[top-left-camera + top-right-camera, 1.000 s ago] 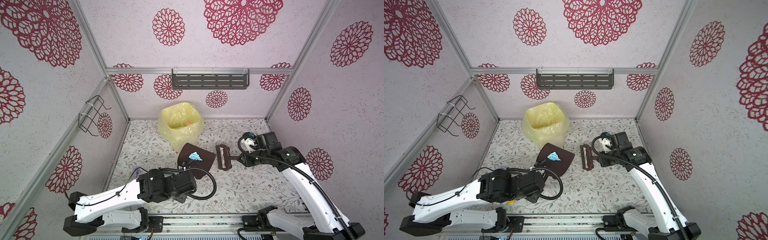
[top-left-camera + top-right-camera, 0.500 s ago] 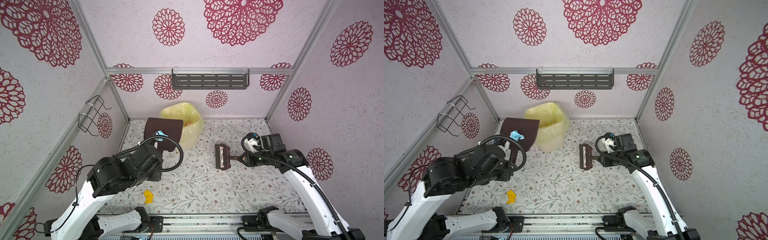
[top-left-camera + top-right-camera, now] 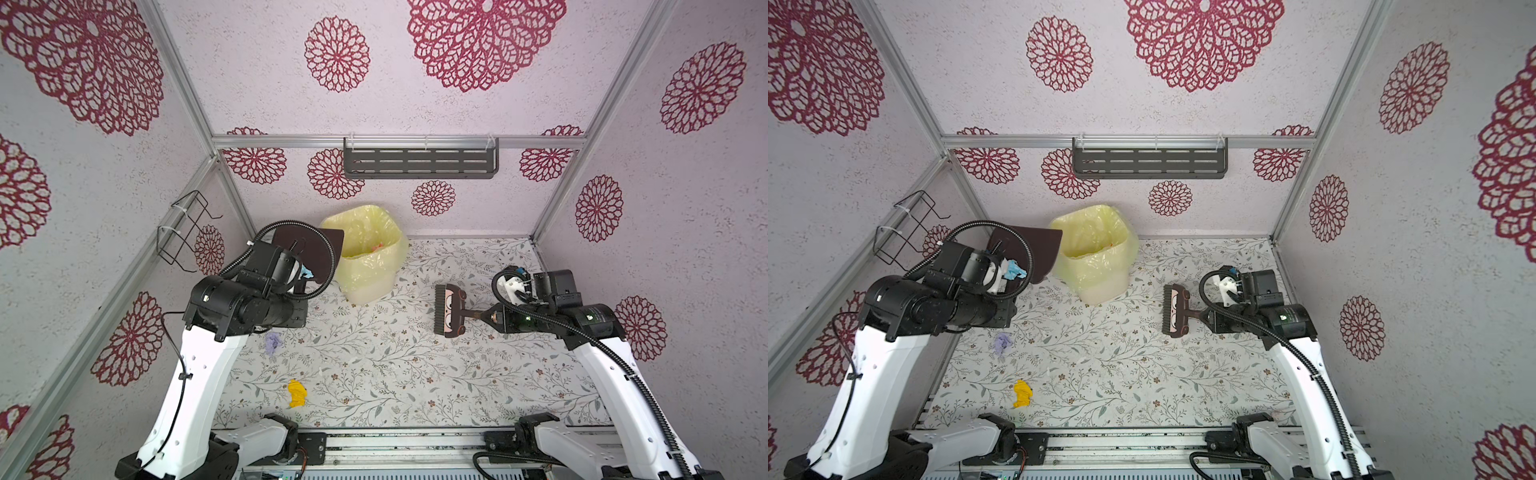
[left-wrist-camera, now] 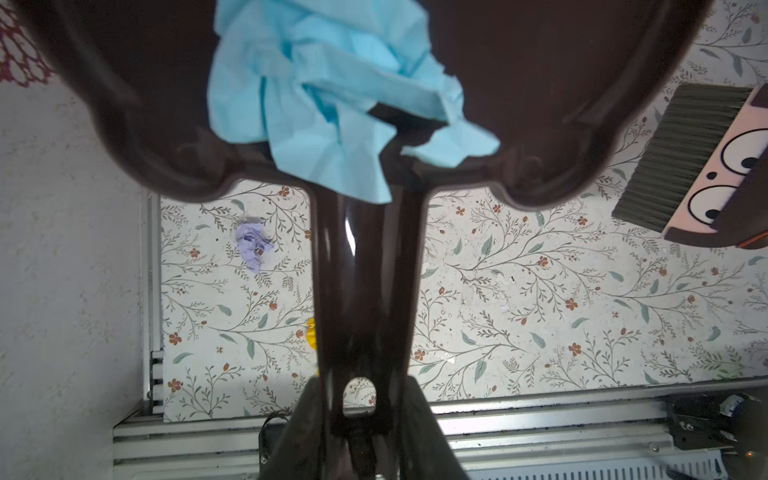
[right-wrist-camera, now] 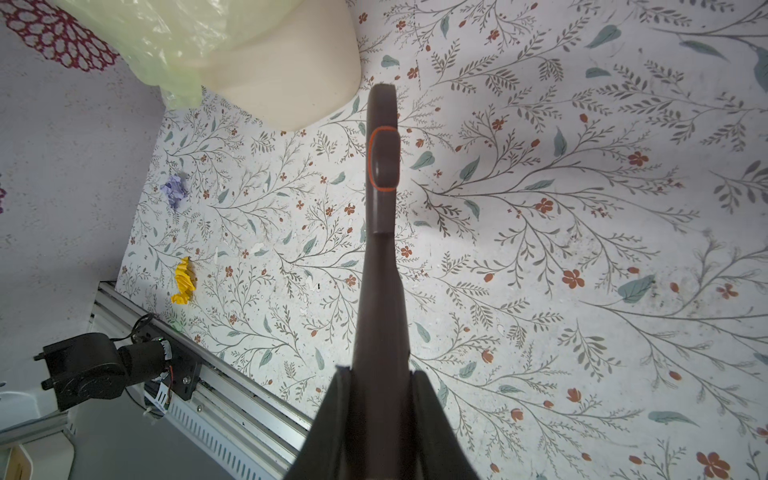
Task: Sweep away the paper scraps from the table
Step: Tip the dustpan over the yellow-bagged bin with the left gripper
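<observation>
Grey shelf (image 3: 419, 163) hangs on back wall (image 3: 291, 208); wire rack (image 3: 183, 235), apparently zip-tied, left.

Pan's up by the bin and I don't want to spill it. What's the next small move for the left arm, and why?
Probably tip the dustpan lip-down over the bin. The left gripper is shut on its handle, the pan's front edge meets the bin's rim in both top views, and the blue scrap lies at the handle end, so it likely needs tilt to slide out.

No legible text anywhere (the brush (image 3: 449, 311) bears only cartoon eyes)
</observation>
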You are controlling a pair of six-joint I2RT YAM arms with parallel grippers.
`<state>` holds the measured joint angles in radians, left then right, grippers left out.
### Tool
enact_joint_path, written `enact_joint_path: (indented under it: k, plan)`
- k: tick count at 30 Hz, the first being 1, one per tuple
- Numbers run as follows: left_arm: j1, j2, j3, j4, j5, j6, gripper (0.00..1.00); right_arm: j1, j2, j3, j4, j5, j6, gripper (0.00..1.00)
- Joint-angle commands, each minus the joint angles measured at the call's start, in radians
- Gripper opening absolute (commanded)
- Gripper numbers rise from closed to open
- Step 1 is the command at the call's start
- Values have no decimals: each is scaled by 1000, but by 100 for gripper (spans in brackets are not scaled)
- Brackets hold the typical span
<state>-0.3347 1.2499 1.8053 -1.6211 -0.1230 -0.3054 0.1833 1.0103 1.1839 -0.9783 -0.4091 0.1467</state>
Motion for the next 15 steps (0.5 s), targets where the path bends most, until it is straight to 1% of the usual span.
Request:
enact_joint_path:
  k: [1,7,12,15]
  plan:
    - [43,50,65,35,68,120,0,-19,-28,13,17,-47,-23,0]
    - [50,159,145,7,15,165,0,-39,-31,8,9,-62,-34,0]
    - [45,258,202,-33,-118,200,0,-51,-30,7,-3,-67,-51,0]
    - [43,313,247,-35,-142,216,0,-58,-26,14,-13,-72,-57,0]
